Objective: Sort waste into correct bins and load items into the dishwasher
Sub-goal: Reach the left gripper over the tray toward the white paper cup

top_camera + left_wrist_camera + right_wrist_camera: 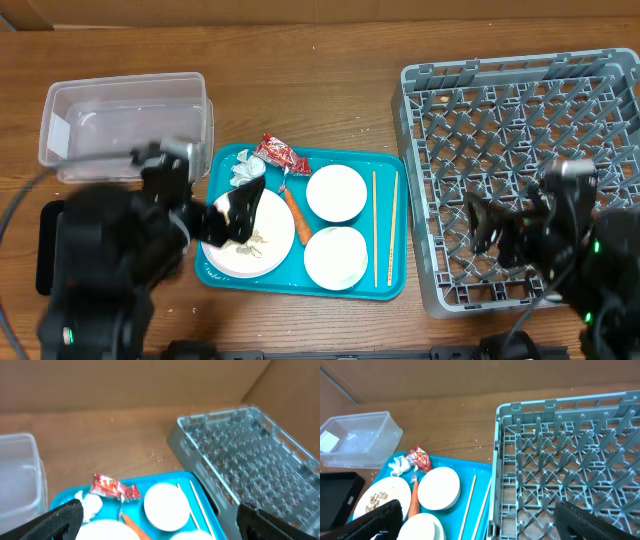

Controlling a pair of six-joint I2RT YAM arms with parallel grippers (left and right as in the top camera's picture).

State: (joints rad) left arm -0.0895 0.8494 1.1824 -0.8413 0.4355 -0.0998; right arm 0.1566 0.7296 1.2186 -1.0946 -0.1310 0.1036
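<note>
Two claws are seen, each with its jaws spread wide apart and nothing gripped between them. The left claw [235, 208] is shown above the left part of a white plate [272, 240], low in the left half of the overhead view. Brownish food scraps [376, 499] are scattered on that plate. An orange carrot piece [296, 214] is laid just beside the plate's right edge; whether it touches the rim cannot be told. Above the plate, a crumpled white tissue [245, 168] and a red snack wrapper [280, 153] are found side by side. Two white bowls [336, 192] [335, 257] are set right of the carrot, one above the other in the frame, and a pair of chopsticks [375, 228] is laid parallel just right of them. All of these are carried by a teal tray [385, 285] in the middle of the brown desk [300, 90]. A clear plastic tub [125, 80] is placed at the upper left, and a black tray [45, 245] is partly hidden under the left arm at the left edge.

The right claw [490, 228] is held over the middle of a grey dish rack [415, 180], which fills the right side of the frame, just beside the teal tray.
</note>
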